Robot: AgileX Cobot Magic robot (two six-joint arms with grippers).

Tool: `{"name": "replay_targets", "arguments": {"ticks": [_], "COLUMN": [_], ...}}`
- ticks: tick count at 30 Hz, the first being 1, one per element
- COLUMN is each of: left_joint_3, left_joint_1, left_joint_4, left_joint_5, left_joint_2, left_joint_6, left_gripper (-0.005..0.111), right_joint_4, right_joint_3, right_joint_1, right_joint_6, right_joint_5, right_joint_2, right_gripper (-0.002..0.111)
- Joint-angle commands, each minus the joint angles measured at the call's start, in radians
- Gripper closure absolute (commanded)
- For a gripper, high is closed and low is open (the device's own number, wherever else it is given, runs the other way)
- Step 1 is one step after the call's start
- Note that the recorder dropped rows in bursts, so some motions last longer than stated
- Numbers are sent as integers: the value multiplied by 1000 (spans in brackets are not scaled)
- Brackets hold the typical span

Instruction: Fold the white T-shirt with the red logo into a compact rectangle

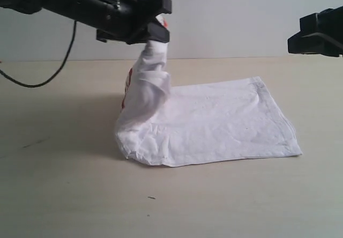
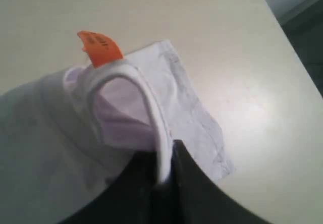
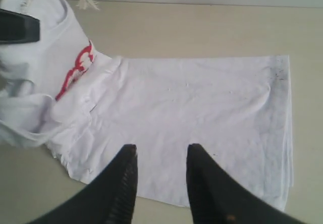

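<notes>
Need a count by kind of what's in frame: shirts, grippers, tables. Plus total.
white T-shirt: 1
grippers: 2 (left gripper pinching the shirt, right gripper open above it)
table: 1
Total: 4

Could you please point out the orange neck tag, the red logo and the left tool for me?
orange neck tag (image 2: 99, 47): left wrist view, middle of the tag.
red logo (image 3: 75, 71): right wrist view, on its red outline.
left tool (image 1: 159, 19): exterior view, midway between fingertips pinching the white T-shirt (image 1: 214, 120).
</notes>
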Motion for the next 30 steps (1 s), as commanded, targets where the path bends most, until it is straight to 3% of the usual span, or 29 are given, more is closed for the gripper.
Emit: {"name": "replay_targets", "arguments": {"ticks": [1, 3, 5, 9, 11, 19, 25, 30], "left_joint_3": [-44, -72, -102, -143, -158, -163, -163, -90], "left_joint_1": [-97, -128, -154, -176, -178, -127, -64, -12], "left_joint_4": [-34, -34, -34, -36, -36, 67, 301, 550], "left_joint_5": [-86, -101, -103, -103, -109, -73, 122, 110], "left_joint_2": [73, 114, 156, 206, 214, 171, 152, 73], "left_joint_6": [-9, -2, 10, 12, 12, 8, -73, -202], "left_gripper": [107, 106, 96, 51, 37, 48, 49, 60], "right_joint_4": [13, 9, 9, 9, 9, -31, -182, -201], "right_joint_3": [5, 5, 5, 5, 5, 5, 5, 2], "right_joint_1": [-3, -3, -3, -3, -3, -3, -3, -3], "right_joint_6": [-9, -9, -9, -9, -7, 52, 222, 259], "right_joint_5": [-2, -4, -10, -12, -12, -4, -7, -1], "right_joint_2": [-30, -52, -68, -69, -69, -66, 46, 191], "right_gripper": [67, 65, 63, 63, 63, 63, 63, 63]}}
